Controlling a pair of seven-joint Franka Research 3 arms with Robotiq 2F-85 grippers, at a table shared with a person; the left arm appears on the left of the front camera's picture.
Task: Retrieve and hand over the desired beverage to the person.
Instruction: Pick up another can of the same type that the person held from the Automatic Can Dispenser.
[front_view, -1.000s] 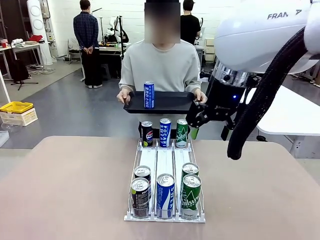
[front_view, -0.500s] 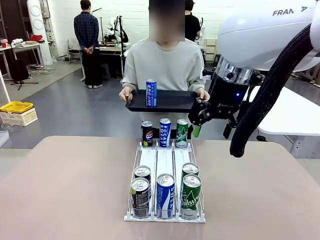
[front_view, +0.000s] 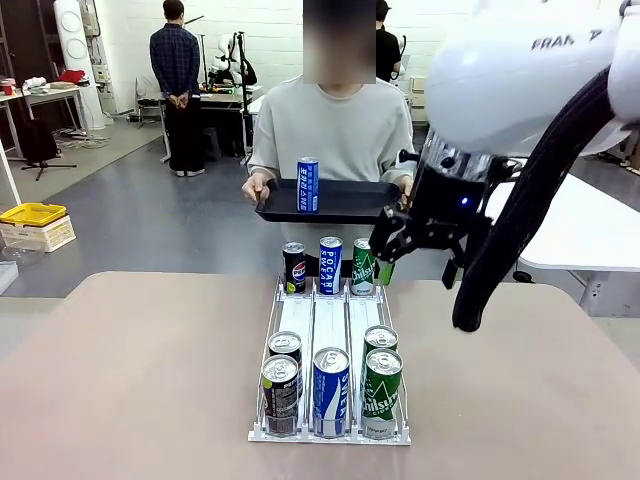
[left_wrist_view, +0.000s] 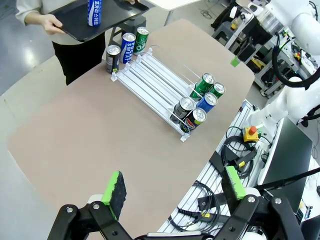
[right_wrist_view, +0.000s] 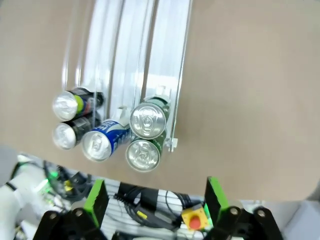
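Note:
The person (front_view: 333, 125) stands at the table's far side, both hands under a black tray (front_view: 345, 205) that carries one blue can (front_view: 308, 185). On the table a white wire rack (front_view: 330, 325) holds three cans at its far end (front_view: 330, 265) and several at its near end (front_view: 330, 385). My right gripper (front_view: 412, 262) hangs open high above the rack's near end, nothing between its fingers. Its own view looks down on the near-end cans (right_wrist_view: 148, 120), the gripper (right_wrist_view: 156, 199) open. My left gripper (left_wrist_view: 174, 185) is open, high off the table's side, far from the rack (left_wrist_view: 150, 75).
The brown table (front_view: 130, 380) has free room on both sides of the rack. Cables and a red stop button (right_wrist_view: 192, 218) lie beyond the table's edge. Two people stand far back in the room (front_view: 180, 70), near other tables. A white table (front_view: 590, 230) stands at right.
The person has stepped a little closer and to the right, raising the tray slightly with the blue can on it. My right gripper has drifted slightly left, still open.

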